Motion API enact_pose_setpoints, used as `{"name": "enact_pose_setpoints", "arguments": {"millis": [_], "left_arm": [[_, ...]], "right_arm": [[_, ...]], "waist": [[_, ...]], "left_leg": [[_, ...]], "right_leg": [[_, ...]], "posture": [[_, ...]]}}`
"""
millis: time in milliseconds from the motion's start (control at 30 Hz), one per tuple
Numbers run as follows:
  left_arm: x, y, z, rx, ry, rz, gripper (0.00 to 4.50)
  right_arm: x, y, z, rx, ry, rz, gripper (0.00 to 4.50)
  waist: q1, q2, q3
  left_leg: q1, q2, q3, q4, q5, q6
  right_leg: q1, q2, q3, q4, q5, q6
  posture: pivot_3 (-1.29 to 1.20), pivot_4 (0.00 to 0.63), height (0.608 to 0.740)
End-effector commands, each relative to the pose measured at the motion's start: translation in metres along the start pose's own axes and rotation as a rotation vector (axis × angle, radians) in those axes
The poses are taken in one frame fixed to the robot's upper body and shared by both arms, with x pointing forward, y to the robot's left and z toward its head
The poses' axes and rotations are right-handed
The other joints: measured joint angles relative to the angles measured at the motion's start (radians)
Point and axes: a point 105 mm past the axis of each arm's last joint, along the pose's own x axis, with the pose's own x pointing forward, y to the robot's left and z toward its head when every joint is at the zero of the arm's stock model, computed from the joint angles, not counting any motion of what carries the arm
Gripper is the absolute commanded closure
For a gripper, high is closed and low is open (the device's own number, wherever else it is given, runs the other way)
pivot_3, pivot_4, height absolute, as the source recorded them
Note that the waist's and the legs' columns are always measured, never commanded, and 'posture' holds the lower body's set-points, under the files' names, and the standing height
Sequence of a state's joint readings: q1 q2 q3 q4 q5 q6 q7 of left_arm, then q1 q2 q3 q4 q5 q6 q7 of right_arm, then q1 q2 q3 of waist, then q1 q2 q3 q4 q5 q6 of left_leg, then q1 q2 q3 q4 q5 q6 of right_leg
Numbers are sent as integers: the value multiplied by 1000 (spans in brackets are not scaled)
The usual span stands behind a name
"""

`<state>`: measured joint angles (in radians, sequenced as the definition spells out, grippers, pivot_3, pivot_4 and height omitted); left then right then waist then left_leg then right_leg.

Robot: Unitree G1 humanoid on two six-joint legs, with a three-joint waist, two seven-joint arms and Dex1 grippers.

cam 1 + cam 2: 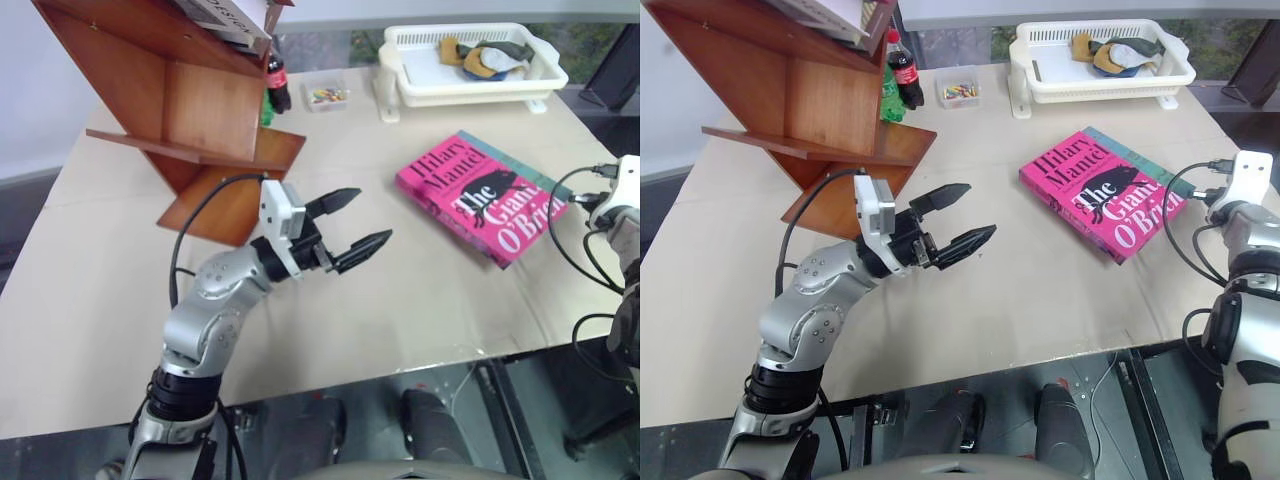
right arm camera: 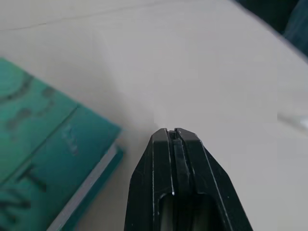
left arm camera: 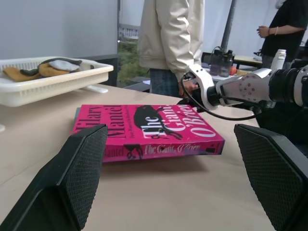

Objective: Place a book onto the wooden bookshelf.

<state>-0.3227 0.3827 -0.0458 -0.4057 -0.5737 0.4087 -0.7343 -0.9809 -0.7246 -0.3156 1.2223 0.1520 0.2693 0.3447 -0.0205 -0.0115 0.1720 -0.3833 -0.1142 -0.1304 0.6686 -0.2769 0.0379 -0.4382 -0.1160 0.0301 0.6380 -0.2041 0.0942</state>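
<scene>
The bright pink book (image 1: 480, 195) lies flat on the table at the right, on top of a teal book (image 2: 48, 159) whose edge peeks out behind it. The wooden bookshelf (image 1: 170, 110) stands tilted at the back left. My left gripper (image 1: 372, 214) hovers open over the middle of the table, pointing at the pink book from its left, with nothing between its fingers (image 3: 82, 168). My right gripper (image 2: 172, 134) is shut on nothing, low over the table just off the teal book's corner at the books' right end.
A white basket (image 1: 400, 75) with cloth items sits at the back right. A cola bottle (image 1: 277, 80) and a small tray of coloured bits (image 1: 327, 96) stand beside the shelf. A white book (image 1: 225, 20) rests on the shelf. A person (image 3: 168, 43) stands beyond the table's right edge.
</scene>
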Motion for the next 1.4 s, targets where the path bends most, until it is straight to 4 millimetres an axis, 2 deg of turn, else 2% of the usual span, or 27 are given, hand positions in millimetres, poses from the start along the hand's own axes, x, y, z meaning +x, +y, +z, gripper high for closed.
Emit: {"name": "enact_pose_setpoints", "arguments": {"millis": [33, 133, 333, 567, 1033, 1233, 1400], "left_arm": [[1, -6, 11, 26, -36, -21, 0], [3, -5, 12, 24, -43, -25, 0], [6, -4, 12, 22, -48, -37, 0], [8, -2, 7, 12, -42, -44, 0], [13, 4, 10, 17, -49, -71, 0], [10, 6, 9, 12, -36, -60, 0], [13, 18, 1, -26, -16, 52, 0]], "right_arm": [[-2, 15, 17, 46, -28, 115, 4432], [-3, 30, 11, 71, -5, 226, 4432], [-9, 44, 4, 97, 23, 350, 4432], [-33, 64, -11, 120, 54, 486, 4432], [-74, 128, -43, 193, 83, 701, 4432], [-86, 139, -50, 205, 81, 729, 4432], [-93, 133, -57, 196, 66, 668, 4432]], "waist": [[1, 0, 0], [1, 0, 0], [4, 0, 0], [6, 0, 0], [8, 1, -1], [7, 2, -1], [10, 2, -1]], "left_leg": [[0, 0, 0, 0, 0, 0], [0, 0, 0, 0, 0, 0], [0, 0, 0, 0, 0, 0], [0, 0, -1, 1, 0, 0], [0, 0, -1, 2, 0, 0], [1, 0, -2, 2, 0, 0], [0, 0, -2, 2, 0, 0]], "right_leg": [[0, 0, 0, 0, 0, 0], [0, 0, 0, 0, 0, 0], [0, 0, 0, 0, 0, 0], [0, 0, 0, 1, 0, 0], [0, 0, 0, 4, 0, 0], [0, 0, 0, 4, 0, 0], [0, 0, 0, 4, 0, 0]], "posture": [[0, 150, 740], [0, 150, 740], [0, 150, 740], [0, 150, 740], [0, 150, 740], [0, 150, 740], [0, 150, 740]]}}
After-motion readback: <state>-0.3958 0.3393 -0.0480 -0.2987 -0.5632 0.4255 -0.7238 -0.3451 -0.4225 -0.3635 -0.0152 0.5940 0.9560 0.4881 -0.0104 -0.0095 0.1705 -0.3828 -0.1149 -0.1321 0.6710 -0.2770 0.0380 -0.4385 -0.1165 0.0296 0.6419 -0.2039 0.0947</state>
